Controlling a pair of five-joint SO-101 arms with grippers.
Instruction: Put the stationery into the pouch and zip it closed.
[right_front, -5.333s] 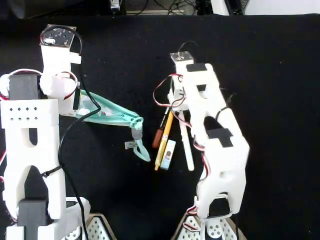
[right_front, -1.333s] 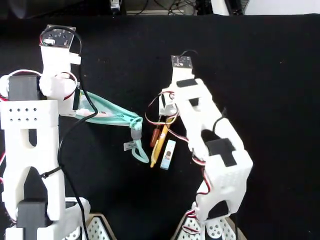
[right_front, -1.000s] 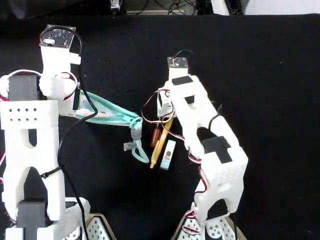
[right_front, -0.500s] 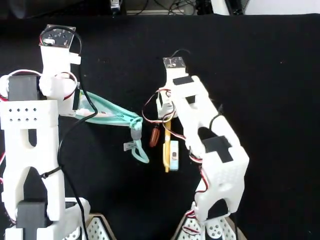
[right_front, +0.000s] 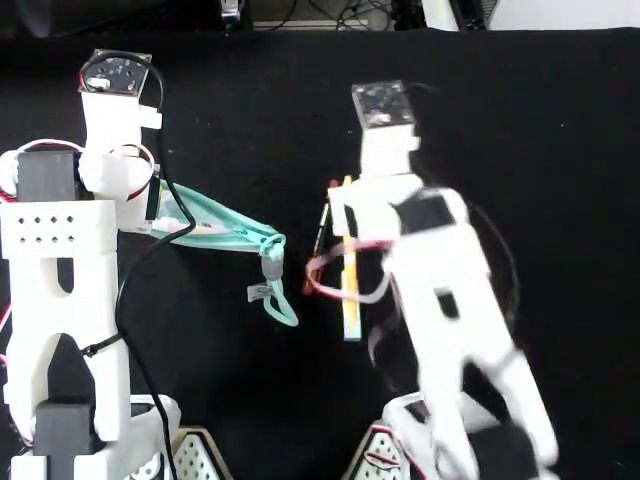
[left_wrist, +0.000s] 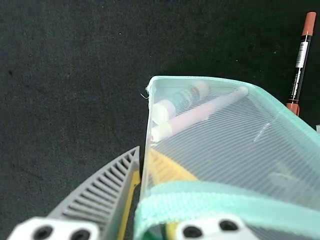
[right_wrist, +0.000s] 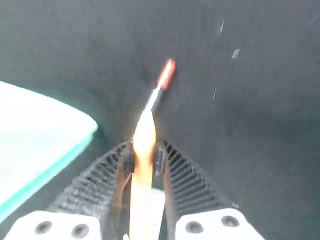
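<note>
Worktop: covered in black cloth; both arms stand at its near edge, side by side.

Left gripper: clamped on the teal-banded edge of the pouch, one ribbed grey finger lying against the pouch's outer wall; it sits over the left half of the worktop, about midway between the far and near edges.

Pouch: translucent with teal trim; it runs from the left gripper towards the centre of the worktop; a teal strap trails from its centre-side end towards the near edge; whether the zip is open or shut cannot be told.

Inside the pouch: a long white pen and a shorter white-capped piece show through the wall, both pointing away from the gripper; the yellow shape nearer the gripper is its own other finger, seen through the wall.

Right gripper: fingers closed tight on the yellow pencil, one ribbed finger on each side of it; it is near the centre of the worktop, just beside the pouch's free end.

Yellow pencil: held lengthwise, running between the far and near edges; its tip juts out past the fingertips in the right wrist view.

Brown marker: lying on the cloth near the centre, just beyond the pencil's tip, beside the pouch and apart from it.
</note>
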